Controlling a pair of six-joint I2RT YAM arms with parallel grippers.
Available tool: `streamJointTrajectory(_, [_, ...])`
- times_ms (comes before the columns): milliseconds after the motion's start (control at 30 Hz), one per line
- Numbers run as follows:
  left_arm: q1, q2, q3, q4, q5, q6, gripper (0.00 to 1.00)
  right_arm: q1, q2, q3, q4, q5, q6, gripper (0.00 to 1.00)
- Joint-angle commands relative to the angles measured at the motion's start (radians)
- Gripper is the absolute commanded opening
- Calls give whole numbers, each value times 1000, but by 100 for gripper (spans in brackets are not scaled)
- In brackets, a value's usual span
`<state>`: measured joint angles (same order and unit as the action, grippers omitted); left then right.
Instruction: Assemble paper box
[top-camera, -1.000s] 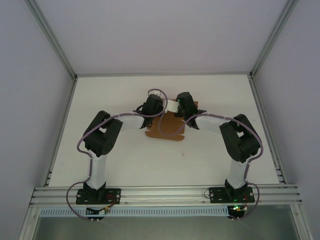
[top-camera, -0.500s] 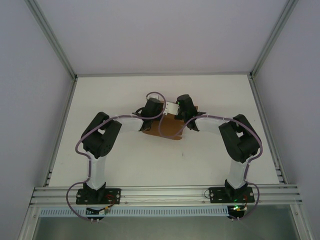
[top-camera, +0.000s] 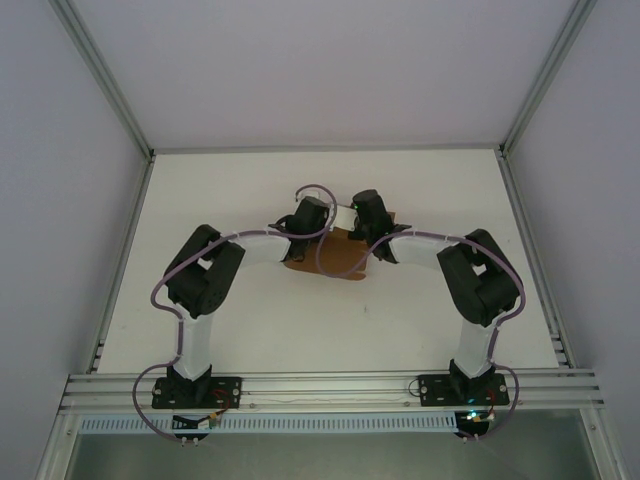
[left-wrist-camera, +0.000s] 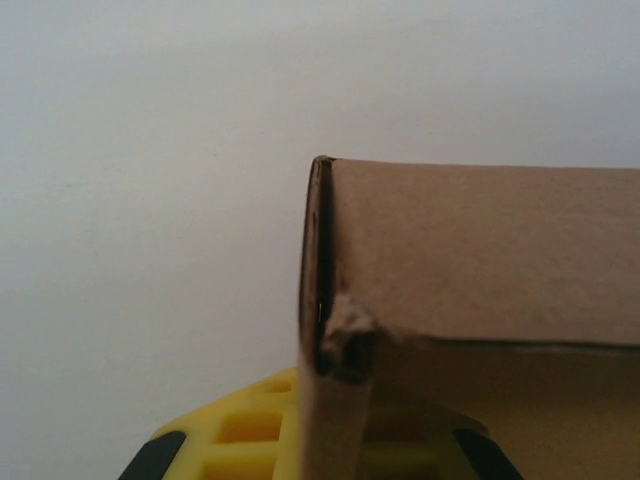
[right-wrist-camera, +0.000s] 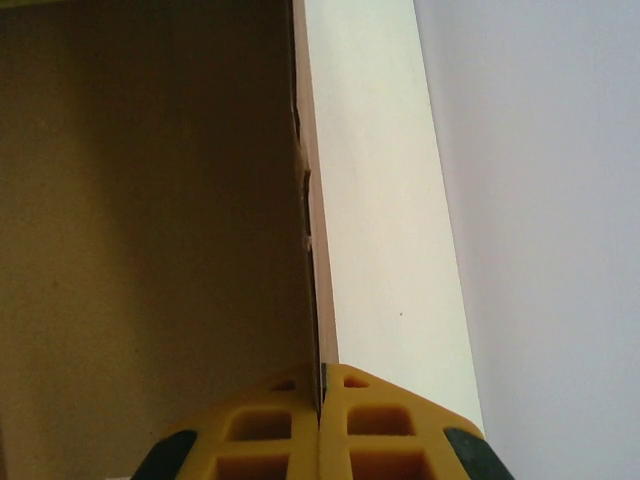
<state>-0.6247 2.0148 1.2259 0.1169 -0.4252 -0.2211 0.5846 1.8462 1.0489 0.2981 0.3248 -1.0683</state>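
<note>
Brown cardboard is pinched in both of my end effectors. On the left, my left end effector (left-wrist-camera: 330, 450) reaches in over the white table (top-camera: 250, 320) to the far left corner of the paper box (top-camera: 338, 258). Its yellow fingers (left-wrist-camera: 235, 435) are drawn narrow around an upright cardboard wall. A crushed corner sits just above them and a folded panel runs off to the right. The box lies near the middle of the table, toward the far side, between my two wrists. On the right, my right end effector (right-wrist-camera: 320, 405) is clamped tight on a thin cardboard edge, with the brown panel on its left and the table on its right.
</note>
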Motion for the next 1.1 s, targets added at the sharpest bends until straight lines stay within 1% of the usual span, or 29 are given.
streamJointTrajectory(0, [2,23,57,-73,-190,-27,0,12,-30,-17,-29,-1,17,0])
streamJointTrajectory(33, [-3,28,67,-90,-233,-33,0,14,-29,-16,-25,4,14,0])
streamJointTrajectory(100, [-6,36,80,-110,-270,-32,0,15,-34,-17,-27,6,13,0])
streamJointTrajectory(133, [-6,32,75,-106,-252,-27,2,15,-36,-15,-27,7,17,0])
streamJointTrajectory(200, [-5,10,44,-70,-190,-18,20,14,-35,-12,-34,11,15,0])
streamJointTrajectory(267, [-4,-23,2,-26,-111,-13,29,14,-30,-9,-31,17,13,0])
streamJointTrajectory(333, [-1,-53,-18,-26,-51,-20,33,15,-28,-10,-29,20,10,0])
streamJointTrajectory(367, [0,-67,-29,-26,-39,-29,35,14,-26,-9,-30,21,7,0])
streamJointTrajectory(467, [12,-102,-66,-11,46,-32,34,15,-23,-9,-22,24,2,0])
streamJointTrajectory(533, [21,-117,-88,5,89,-46,37,15,-22,-8,-23,21,3,0])
streamJointTrajectory(600, [31,-118,-91,7,100,-61,36,15,-22,-8,-20,25,3,0])
streamJointTrajectory(700, [43,-75,-57,-20,93,-60,32,15,-25,-8,-11,29,3,0])
streamJointTrajectory(800, [53,-40,-31,-20,131,-66,31,15,-28,-7,-17,25,-1,0])
streamJointTrajectory(833, [54,-33,-23,-19,136,-67,28,16,-29,-6,-19,23,1,0])
streamJointTrajectory(933, [54,-18,4,-22,137,-55,10,15,-34,-7,-32,13,4,0])
streamJointTrajectory(1000, [54,-6,20,-20,146,-38,9,16,-33,-4,-33,9,11,0])
streamJointTrajectory(1033, [54,-2,26,-20,151,-38,6,17,-33,-2,-33,9,17,0])
streamJointTrajectory(1067, [54,6,30,-19,153,-34,0,16,-31,3,-35,8,23,0])
